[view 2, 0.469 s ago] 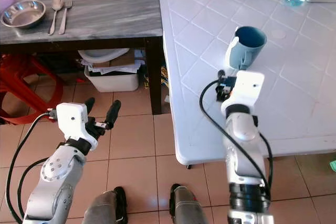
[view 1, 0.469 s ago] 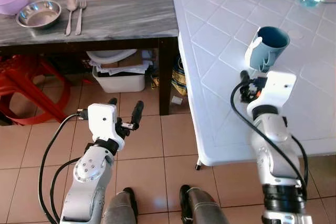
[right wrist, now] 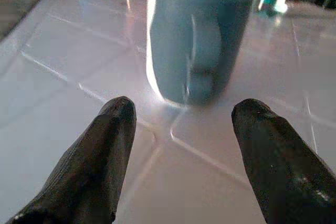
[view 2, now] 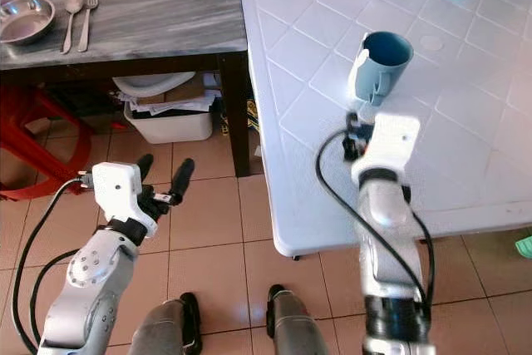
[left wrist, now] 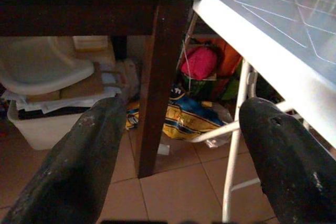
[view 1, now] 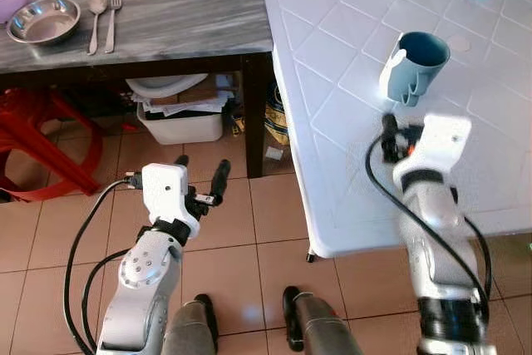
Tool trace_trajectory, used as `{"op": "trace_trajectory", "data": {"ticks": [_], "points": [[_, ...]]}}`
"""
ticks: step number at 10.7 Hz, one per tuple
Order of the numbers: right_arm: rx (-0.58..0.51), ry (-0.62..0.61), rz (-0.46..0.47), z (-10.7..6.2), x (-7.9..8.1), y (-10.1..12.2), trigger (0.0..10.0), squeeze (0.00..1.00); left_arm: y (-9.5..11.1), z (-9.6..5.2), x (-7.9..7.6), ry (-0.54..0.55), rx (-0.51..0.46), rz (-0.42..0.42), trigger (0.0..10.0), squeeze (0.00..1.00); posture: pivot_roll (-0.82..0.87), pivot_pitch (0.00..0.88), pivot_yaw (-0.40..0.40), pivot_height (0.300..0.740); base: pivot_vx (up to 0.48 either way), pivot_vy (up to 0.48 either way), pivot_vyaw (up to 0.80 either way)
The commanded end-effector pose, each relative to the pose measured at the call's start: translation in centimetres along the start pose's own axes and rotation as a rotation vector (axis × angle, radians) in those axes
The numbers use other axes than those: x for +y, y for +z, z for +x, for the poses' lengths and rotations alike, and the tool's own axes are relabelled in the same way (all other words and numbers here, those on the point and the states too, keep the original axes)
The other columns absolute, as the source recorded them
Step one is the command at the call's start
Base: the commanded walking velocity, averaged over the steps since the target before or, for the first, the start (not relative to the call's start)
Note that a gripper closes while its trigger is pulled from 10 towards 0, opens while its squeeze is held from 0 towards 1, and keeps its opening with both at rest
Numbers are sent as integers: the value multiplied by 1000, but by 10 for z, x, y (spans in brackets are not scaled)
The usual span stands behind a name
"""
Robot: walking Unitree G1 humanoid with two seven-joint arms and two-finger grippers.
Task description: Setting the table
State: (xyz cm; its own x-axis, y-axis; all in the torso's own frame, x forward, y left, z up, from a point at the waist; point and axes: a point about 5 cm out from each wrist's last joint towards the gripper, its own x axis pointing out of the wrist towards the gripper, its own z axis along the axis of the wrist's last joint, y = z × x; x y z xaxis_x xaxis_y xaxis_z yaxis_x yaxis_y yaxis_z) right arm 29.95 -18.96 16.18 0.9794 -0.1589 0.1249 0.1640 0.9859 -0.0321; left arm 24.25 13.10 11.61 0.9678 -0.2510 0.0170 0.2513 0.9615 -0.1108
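A blue mug (view 1: 418, 62) is stood upright on the white counter (view 1: 349, 147), well back from its front corner. The right pincer (right wrist: 181, 129) is held just short of the mug, its fingers spread and nothing pinched. The left pincer (view 1: 199, 174) is held at table height over the tiled floor (view 1: 249, 247), fingers spread, empty. A steel bowl (view 1: 43, 21), spoon (view 1: 96, 4) and fork (view 1: 111, 12) are laid on the grey counter (view 1: 166, 14). No writing can be read.

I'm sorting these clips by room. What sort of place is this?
Probably a home dining area: a white table holding a blue mug, a wooden table with spoon, fork and steel bowl, tiled floor.
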Motion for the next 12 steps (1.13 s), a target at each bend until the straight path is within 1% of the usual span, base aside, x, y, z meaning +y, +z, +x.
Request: {"op": "trace_trajectory", "data": {"ticks": [1,3,5,7,12], "points": [[-4,-1,-10,2,-1,1,10000,0,1,-3,0,-9,4,2,10000,0,-26,246,13,740,0,0,0],[-24,-11,-23,11,-4,6,10000,0,1,-3,-1,-12,5,3,10000,0,-20,251,16,740,0,0,0],[-34,-24,-33,14,-8,8,10000,0,1,-4,-1,-13,6,3,10000,0,-18,251,16,740,0,0,0],[-46,-37,-38,22,-13,11,10000,0,2,-4,-1,-18,9,4,10000,0,-17,257,19,740,0,0,0],[-53,-34,-23,35,-10,15,10000,0,3,-6,1,-17,18,14,10000,0,-3,272,31,740,0,0,0]]}}
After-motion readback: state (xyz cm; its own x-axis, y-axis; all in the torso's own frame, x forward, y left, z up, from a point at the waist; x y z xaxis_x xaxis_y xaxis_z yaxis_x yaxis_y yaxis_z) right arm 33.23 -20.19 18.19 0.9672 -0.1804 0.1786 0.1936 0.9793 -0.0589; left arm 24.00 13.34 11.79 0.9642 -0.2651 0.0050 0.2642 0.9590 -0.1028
